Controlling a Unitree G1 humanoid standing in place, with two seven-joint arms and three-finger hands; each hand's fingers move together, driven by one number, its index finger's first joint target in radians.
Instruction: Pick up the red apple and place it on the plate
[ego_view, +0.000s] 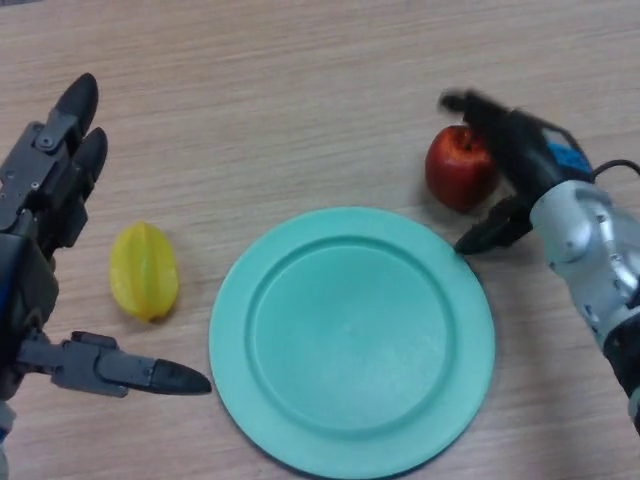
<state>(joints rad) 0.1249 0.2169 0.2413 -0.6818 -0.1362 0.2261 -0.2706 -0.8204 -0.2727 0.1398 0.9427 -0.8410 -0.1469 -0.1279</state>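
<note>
The red apple (458, 168) sits on the wooden table just beyond the upper right rim of the green plate (352, 340). My right hand (520, 160) is right beside the apple on its right. Its fingers reach over the apple's top and its thumb (490, 232) points toward the plate rim below it. The fingers are straight and not closed round the apple. My left hand (45, 200) is open at the left edge, its thumb (130, 370) stretched toward the plate.
A yellow star fruit (144, 271) lies on the table between my left hand and the plate. The plate holds nothing.
</note>
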